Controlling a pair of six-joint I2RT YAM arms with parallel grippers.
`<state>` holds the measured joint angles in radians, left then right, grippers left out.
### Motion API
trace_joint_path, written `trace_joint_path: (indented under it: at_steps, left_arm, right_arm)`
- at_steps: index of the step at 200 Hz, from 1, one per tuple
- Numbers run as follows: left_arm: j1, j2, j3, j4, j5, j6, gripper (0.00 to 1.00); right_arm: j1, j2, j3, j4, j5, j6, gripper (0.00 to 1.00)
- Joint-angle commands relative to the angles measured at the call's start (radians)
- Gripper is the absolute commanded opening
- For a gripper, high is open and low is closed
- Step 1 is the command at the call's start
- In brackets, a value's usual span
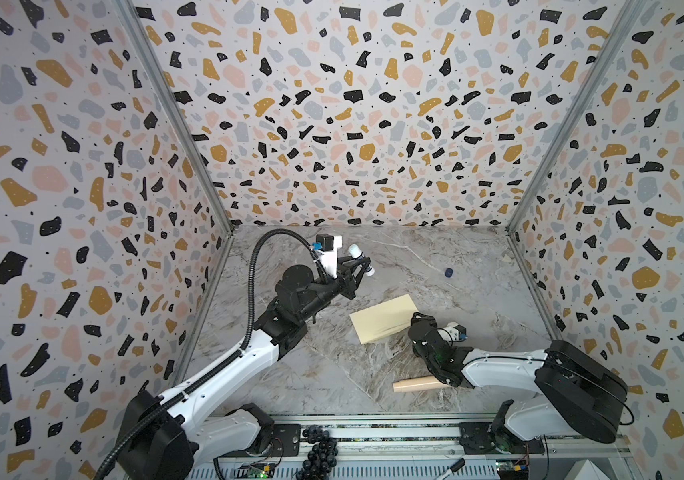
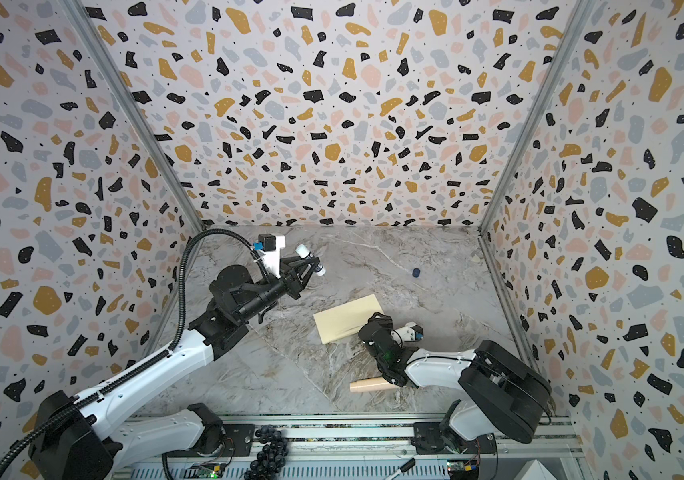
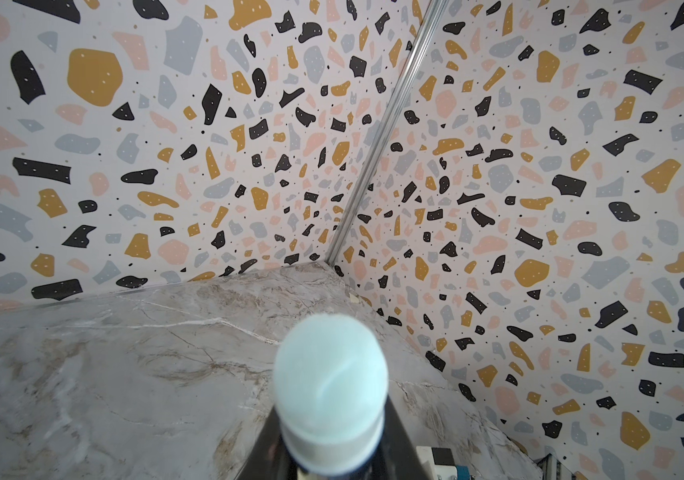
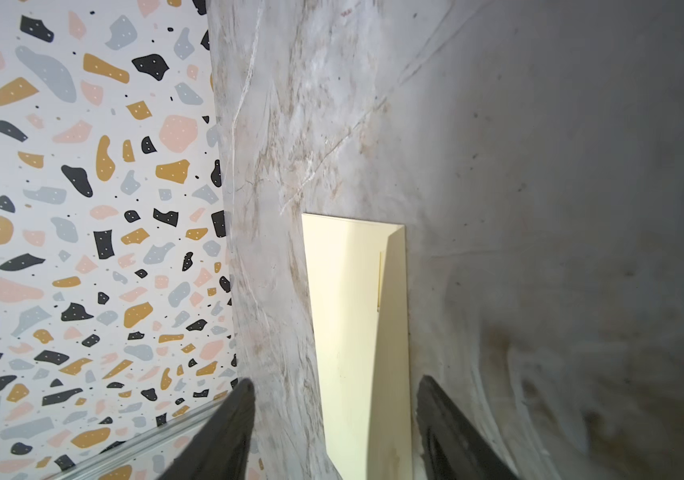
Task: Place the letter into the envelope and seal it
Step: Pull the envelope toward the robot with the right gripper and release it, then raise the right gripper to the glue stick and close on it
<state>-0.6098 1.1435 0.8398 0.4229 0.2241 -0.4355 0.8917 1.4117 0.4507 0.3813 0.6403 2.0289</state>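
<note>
The worktop [image 1: 290,374] lies bare along its left edge and front-left corner. Above that stretch the left arm [image 1: 223,365] reaches in toward the middle, lifted clear of the surface. The left jaws are clamped on a white tube [image 1: 354,251], held tilted in the air.

Near the middle, the envelope [image 1: 381,318] lies flat and askew; its contents cannot be seen.

The right arm [image 1: 498,365] bends low from the front-right corner. The right jaws are spread wide, straddling the envelope's right end without pinching it.

A tan roll [image 1: 419,384] lies near the front edge, partly under that arm. A small dark cap [image 1: 449,272] sits alone toward the back-right corner with bare marble around it.
</note>
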Motion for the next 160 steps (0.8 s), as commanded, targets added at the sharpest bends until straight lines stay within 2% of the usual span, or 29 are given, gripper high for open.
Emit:
trace_joint_path:
  at_steps: [1, 14, 26, 38, 55, 71, 88, 101, 109, 136, 160]
  left_arm:
    - [-0.001, -0.01, 0.018, 0.052, -0.017, -0.051, 0.0]
    - [0.001, -0.003, 0.035, 0.045, -0.025, -0.088, 0.0]
    - [0.002, 0.009, 0.056, 0.027, -0.026, -0.123, 0.0]
    - [0.005, 0.023, 0.08, 0.004, -0.021, -0.166, 0.0]
    - [0.014, 0.045, 0.108, -0.017, 0.001, -0.234, 0.0]
    - [0.027, 0.071, 0.127, -0.019, 0.04, -0.307, 0.0]
    - [0.04, 0.103, 0.143, -0.012, 0.099, -0.378, 0.0]
    - [0.046, 0.122, 0.148, 0.012, 0.139, -0.429, 0.0]
    - [0.047, 0.131, 0.148, 0.033, 0.163, -0.466, 0.0]
    - [0.047, 0.149, 0.149, 0.069, 0.215, -0.536, 0.0]
    - [0.047, 0.156, 0.148, 0.068, 0.24, -0.554, 0.0]
  right_arm:
    - [0.009, -0.097, -0.004, -0.055, 0.057, -0.105, 0.69]
    - [0.008, -0.153, -0.009, -0.048, 0.103, -0.227, 0.76]
    - [0.009, -0.204, -0.02, 0.014, 0.158, -0.394, 0.84]
    - [0.009, -0.257, -0.039, 0.142, 0.206, -0.623, 0.88]
    - [0.009, -0.313, -0.073, 0.409, 0.213, -1.039, 0.94]
    - [0.001, -0.333, -0.093, 0.66, 0.118, -1.44, 0.97]
    - [-0.033, -0.339, -0.089, 0.792, -0.121, -1.739, 0.99]
    - [-0.063, -0.346, -0.053, 0.749, -0.323, -1.881, 0.99]
    - [-0.072, -0.352, -0.017, 0.68, -0.398, -1.945, 0.99]
    - [-0.082, -0.351, 0.071, 0.519, -0.531, -2.118, 0.99]
    - [-0.089, -0.348, 0.071, 0.554, -0.576, -2.173, 1.0]
